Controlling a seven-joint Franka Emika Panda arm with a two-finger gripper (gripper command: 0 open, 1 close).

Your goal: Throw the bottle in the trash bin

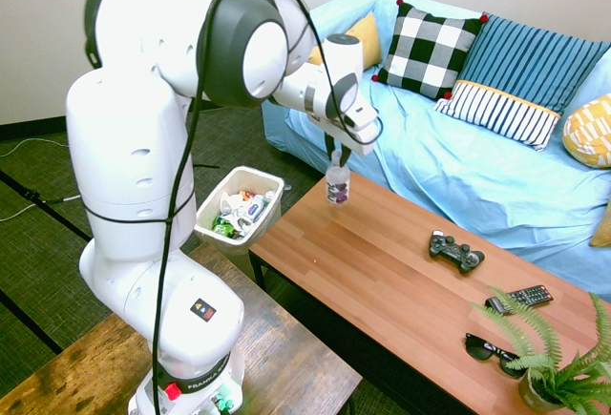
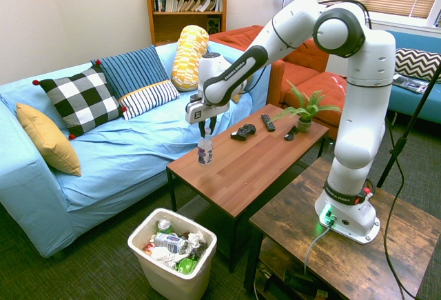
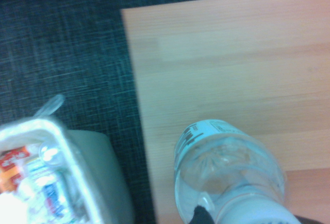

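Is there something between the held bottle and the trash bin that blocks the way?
Nothing visible does. The gripper holds the bottle by its top above the table corner; the trash bin stands open on the floor beyond that edge.

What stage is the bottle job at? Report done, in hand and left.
Done: the gripper is shut on the bottle, holding it upright by its top over the coffee table. In hand: carrying it. Left: bring it over the trash bin on the floor and release.

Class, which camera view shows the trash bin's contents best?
The second exterior view: the whole trash bin and its litter lie open. The first exterior view shows it smaller, partly behind the arm; the wrist view catches only a blurred corner.
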